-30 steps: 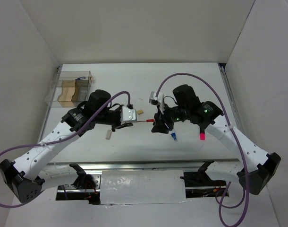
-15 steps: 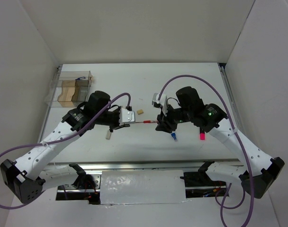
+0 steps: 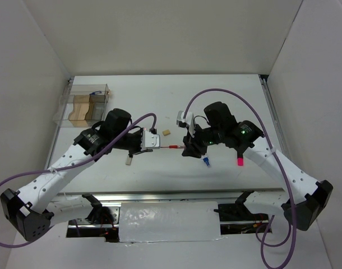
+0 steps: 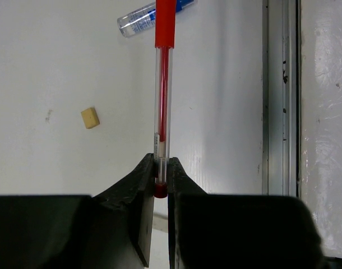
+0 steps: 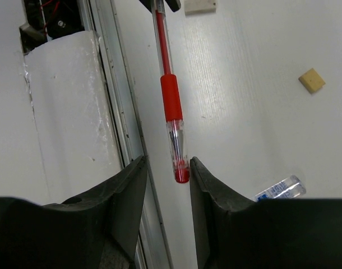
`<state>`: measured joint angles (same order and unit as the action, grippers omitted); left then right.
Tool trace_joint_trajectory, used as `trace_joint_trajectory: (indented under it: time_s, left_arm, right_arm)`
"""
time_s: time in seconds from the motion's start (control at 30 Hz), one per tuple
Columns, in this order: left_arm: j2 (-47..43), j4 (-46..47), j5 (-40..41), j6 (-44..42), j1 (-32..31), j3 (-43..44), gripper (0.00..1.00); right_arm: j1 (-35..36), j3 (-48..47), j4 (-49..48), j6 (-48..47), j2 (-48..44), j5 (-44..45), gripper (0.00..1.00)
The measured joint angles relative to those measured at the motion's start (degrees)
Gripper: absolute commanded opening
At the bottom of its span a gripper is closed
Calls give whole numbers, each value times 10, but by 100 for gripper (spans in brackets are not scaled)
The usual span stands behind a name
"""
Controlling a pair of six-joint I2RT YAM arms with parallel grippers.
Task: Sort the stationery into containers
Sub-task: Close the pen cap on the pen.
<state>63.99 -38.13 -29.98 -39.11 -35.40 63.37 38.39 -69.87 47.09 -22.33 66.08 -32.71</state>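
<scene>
The red pen (image 3: 174, 146) runs in a line between the two arms near the middle of the table (image 3: 216, 95). From above, both sets of jaws are hidden under the wrists, so the grips cannot be read there.

The left wrist view shows it: the left gripper (image 4: 161, 168) is closed tight on the pen's plugged back end, with both fingers pressed against the barrel. The right wrist view shows the other end. The right gripper (image 5: 168, 162) stands partly open around the pen's tip, with a clear gap on one side and the other finger close beside it, so it has no hold.

Both wrist views also catch the blue-capped tube (image 4: 151, 14) and a small tan eraser (image 4: 90, 117) lying apart on the table. A pale block (image 5: 199, 5) shows at the top edge of the right wrist view.

Only the view from above takes in the clear box (image 3: 87, 103) at the far left, with tan blocks inside, well apart from the pen, and the pink-and-black marker (image 3: 239, 161) just beside the right arm.
</scene>
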Motion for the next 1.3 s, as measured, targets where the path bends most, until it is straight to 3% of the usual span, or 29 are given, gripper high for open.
trace_joint_trajectory:
  time_s: [0.17,0.23,0.37,0.47,0.57,0.6,0.67,0.7,0.8,0.93,1.13,1.3]
  left_arm:
    - [0,0,-1,-9,-10,0,0]
    - [0,-1,-1,-12,-12,0,0]
    - [0,-1,-1,-14,-14,0,0]
    - [0,-2,0,-14,-15,0,1]
    - [0,-4,0,-14,-15,0,20]
    - [0,-4,0,-14,-15,0,37]
    - [0,-3,2,-12,-16,0,59]
    - [0,-2,4,-11,-16,0,80]
    - [0,0,15,4,-17,0,90]
    - [-3,12,33,21,-17,-1,88]
    - [-82,63,78,52,-19,-22,74]
    - [-106,86,111,65,-50,-3,70]
  right_arm:
    - [10,-2,-9,2,16,-5,47]
    - [10,-2,-10,2,19,-5,43]
    - [10,-2,-13,0,20,-9,20]
    - [10,-2,-13,0,20,-15,11]
    - [10,-2,-13,-1,20,-19,6]
    - [10,-2,-13,-1,20,-20,6]
    - [11,-2,-13,-1,20,-22,4]
    - [11,-2,-14,-1,20,-23,4]
    - [11,-2,-15,-1,20,-26,2]
    - [11,-2,-18,1,20,-27,0]
    - [12,9,-35,21,20,-26,0]
    - [12,9,-57,52,27,-24,0]
